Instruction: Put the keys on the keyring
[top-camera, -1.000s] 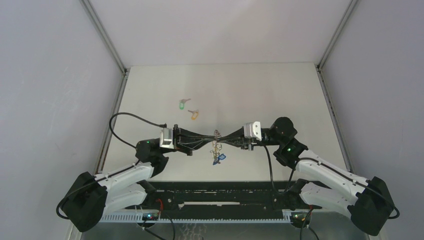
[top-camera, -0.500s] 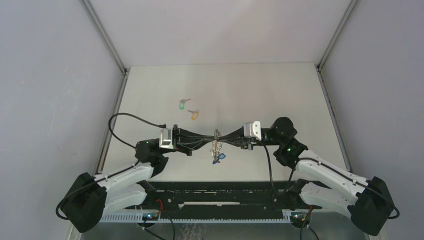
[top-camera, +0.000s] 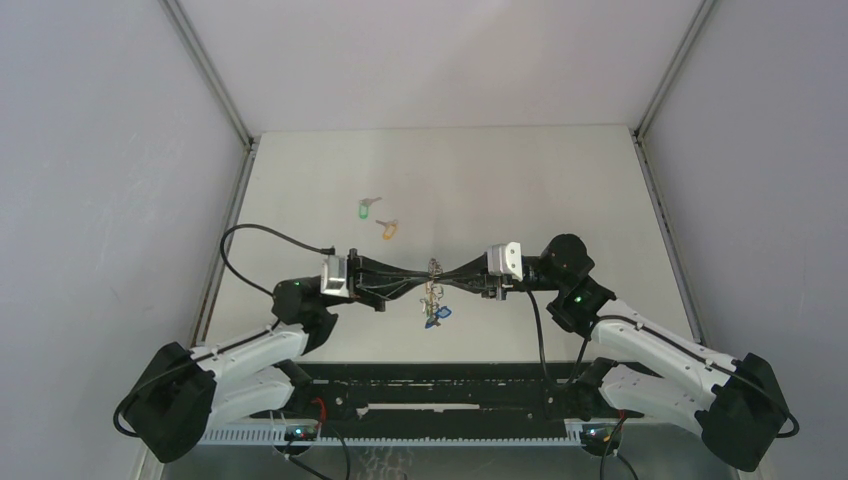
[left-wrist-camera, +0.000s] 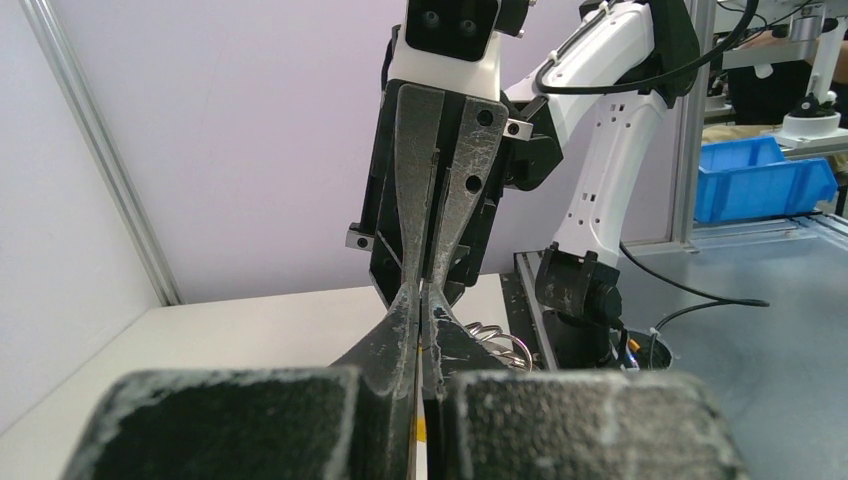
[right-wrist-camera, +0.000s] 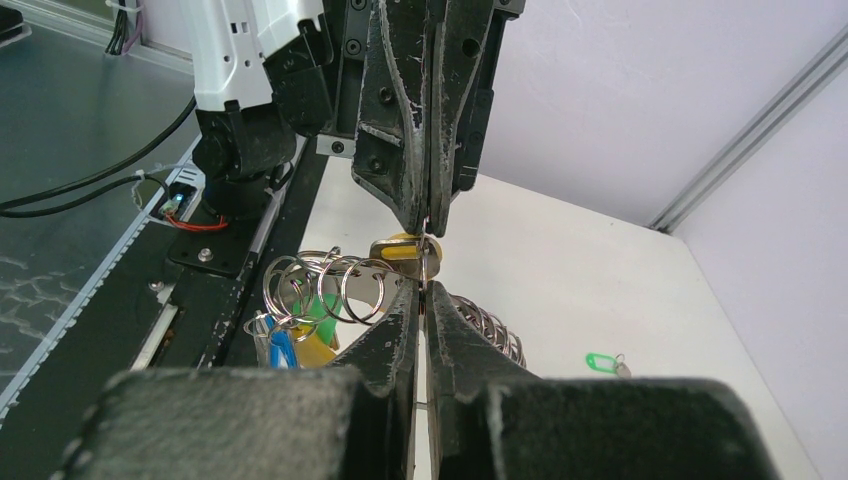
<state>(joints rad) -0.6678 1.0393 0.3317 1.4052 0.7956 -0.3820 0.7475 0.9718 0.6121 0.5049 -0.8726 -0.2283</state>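
Observation:
My two grippers meet tip to tip above the near middle of the table. The left gripper (top-camera: 424, 279) (left-wrist-camera: 424, 298) is shut on a yellow-orange tag (right-wrist-camera: 403, 249) of a small key. The right gripper (top-camera: 446, 279) (right-wrist-camera: 424, 288) is shut on the keyring (top-camera: 434, 291), a string of silvery loops (right-wrist-camera: 320, 288) from which a blue tag (right-wrist-camera: 283, 346) and a yellow tag (right-wrist-camera: 316, 352) hang. The tag and the loops touch right at the fingertips. Two more keys lie on the table further back: a green-tagged one (top-camera: 367, 209) (right-wrist-camera: 600, 361) and an orange-tagged one (top-camera: 388, 228).
The white table (top-camera: 560, 190) is walled by grey panels on the left, right and back, with metal corner posts (top-camera: 205, 70). A black rail (top-camera: 430, 385) with the arm bases runs along the near edge. A black cable (top-camera: 255, 232) loops off the left wrist.

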